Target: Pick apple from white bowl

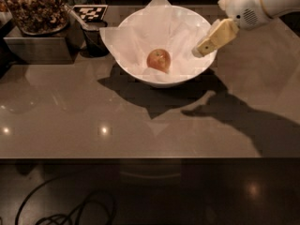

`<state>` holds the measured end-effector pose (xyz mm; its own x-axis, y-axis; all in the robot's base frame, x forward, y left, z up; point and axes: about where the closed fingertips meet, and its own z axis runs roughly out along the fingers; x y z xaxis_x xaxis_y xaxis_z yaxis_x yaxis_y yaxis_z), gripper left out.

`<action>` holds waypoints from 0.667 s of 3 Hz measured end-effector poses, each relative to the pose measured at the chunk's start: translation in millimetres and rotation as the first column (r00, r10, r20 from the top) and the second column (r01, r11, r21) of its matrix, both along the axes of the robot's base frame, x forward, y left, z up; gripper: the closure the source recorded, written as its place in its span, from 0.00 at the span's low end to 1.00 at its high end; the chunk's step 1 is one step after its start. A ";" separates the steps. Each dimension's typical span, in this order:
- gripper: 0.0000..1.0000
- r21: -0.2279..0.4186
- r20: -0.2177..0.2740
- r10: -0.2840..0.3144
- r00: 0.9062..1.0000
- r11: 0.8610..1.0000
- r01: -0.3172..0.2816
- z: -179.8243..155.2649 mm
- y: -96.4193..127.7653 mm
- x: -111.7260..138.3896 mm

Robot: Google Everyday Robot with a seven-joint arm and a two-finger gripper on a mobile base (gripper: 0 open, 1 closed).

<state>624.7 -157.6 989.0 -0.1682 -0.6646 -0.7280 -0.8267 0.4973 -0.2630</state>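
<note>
End effector, grip state unclear, hangs at white bowl rim; apple unobstructed inside, nut jar apart.

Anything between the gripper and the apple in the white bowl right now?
Nothing visible. The gripper hangs over the rim, on the view's right, of the wide white paper-lined bowl. The small red-orange apple lies alone at the bowl's middle, open from above. Only crinkled paper lies between them.

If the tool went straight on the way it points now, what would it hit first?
The tool, at the white bowl's right rim, points down-left into it. Likely the paper lining on the right inner wall first, short of the apple; depth is unclear from one view.
</note>
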 end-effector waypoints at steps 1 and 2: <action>0.00 0.006 -0.029 0.056 0.998 0.998 -0.056 -12.6 16.1 19.4; 0.00 0.007 -0.032 0.062 0.998 0.998 -0.061 -13.3 17.9 20.5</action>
<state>645.2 -139.7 975.8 -0.1508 -0.6698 -0.7271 -0.8638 0.4469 -0.2325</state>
